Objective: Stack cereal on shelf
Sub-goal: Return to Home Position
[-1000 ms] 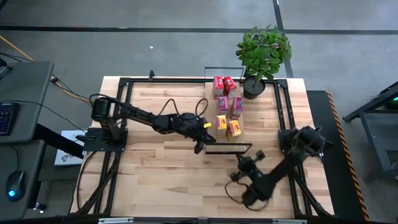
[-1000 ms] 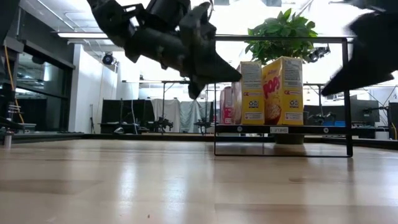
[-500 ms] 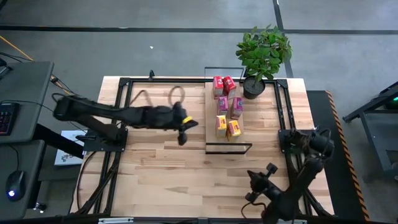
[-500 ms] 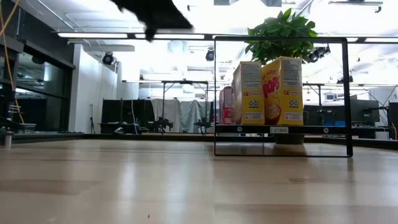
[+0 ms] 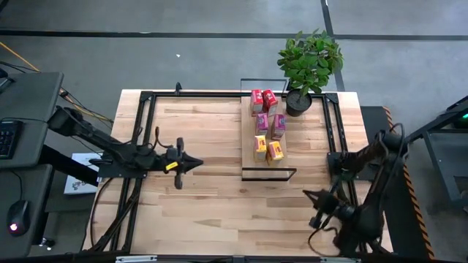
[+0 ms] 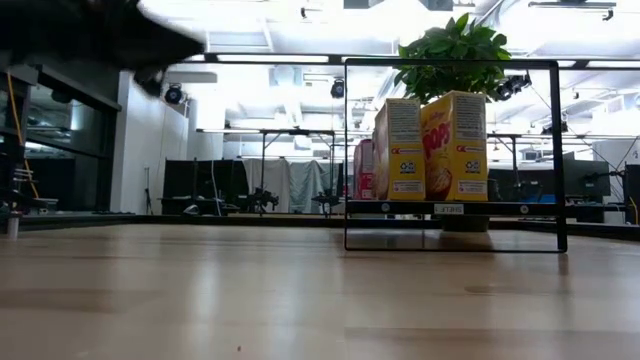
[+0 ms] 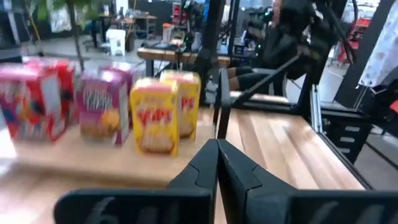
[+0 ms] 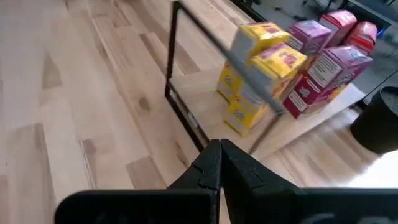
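Six small cereal boxes stand on their bases on the light-wood shelf (image 5: 249,137) right of the table's middle: two red (image 5: 263,100) at the far end, two pink-purple (image 5: 270,124) in the middle, two yellow (image 5: 268,149) at the near end. The low view shows the yellow boxes (image 6: 440,146) upright on the black-framed shelf (image 6: 450,208). My left gripper (image 5: 196,164) is shut and empty, left of the shelf, pointing toward it (image 7: 217,146). My right gripper (image 5: 307,195) is shut and empty, near-right of the shelf (image 8: 220,144).
A potted plant (image 5: 308,62) stands at the far right corner, beside the shelf's far end. Black frame rails (image 5: 146,131) run along the table's left and right sides. Bare tabletop (image 5: 227,208) lies between the two arms, near of the shelf.
My left gripper has drawn back from the shelf's near end toward the table's left edge, staying shut. My right arm has pulled back toward the table's near right corner. The boxes and the shelf have stayed where they were.
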{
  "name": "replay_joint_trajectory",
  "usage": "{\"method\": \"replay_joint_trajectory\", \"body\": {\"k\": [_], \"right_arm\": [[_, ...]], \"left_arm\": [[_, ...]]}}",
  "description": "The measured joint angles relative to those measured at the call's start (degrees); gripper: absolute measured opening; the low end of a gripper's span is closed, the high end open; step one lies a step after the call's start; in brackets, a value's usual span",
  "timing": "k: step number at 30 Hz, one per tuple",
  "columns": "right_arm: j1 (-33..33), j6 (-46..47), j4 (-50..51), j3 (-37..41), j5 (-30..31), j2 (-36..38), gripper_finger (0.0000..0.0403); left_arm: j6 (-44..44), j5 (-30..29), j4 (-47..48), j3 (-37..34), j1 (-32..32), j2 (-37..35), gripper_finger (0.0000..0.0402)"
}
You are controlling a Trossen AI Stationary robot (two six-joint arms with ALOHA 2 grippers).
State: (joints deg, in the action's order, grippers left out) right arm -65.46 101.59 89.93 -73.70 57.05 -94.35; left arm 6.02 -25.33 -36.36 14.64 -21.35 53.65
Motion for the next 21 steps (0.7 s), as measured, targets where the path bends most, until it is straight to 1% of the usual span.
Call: {"method": "replay_joint_trajectory", "body": {"k": [2, 5, 9, 15, 18, 21], "right_arm": [[0.1, 0.1, -0.5, 2.8, 0.1, 4.2, 0.0], [0.5, 0.1, -1.0, 7.0, 1.3, 10.3, 0.0], [0.6, 0.1, -1.7, 11.4, 1.5, 17.9, 0.0], [-0.5, 0.4, -2.1, 17.7, 2.5, 28.0, 0.0], [-1.0, 1.5, -3.0, 22.2, 3.6, 32.8, 0.0], [-1.6, 3.0, -6.7, 28.7, 7.2, 37.7, 0.0]], "left_arm": [[1.7, -1.1, -2.2, -4.4, -0.6, -2.1, 0.0], [2.7, -1.1, -6.0, -9.5, -0.7, -5.0, 0.0], [1.4, -0.5, -6.9, -13.5, -0.7, -9.1, 0.0], [0.3, 0.8, 3.4, -13.9, 1.0, -16.0, 0.0], [0.4, 3.4, 8.0, -14.0, 2.6, -20.0, 0.0], [0.8, 7.2, 10.0, -13.9, 4.0, -23.6, 0.0]]}}
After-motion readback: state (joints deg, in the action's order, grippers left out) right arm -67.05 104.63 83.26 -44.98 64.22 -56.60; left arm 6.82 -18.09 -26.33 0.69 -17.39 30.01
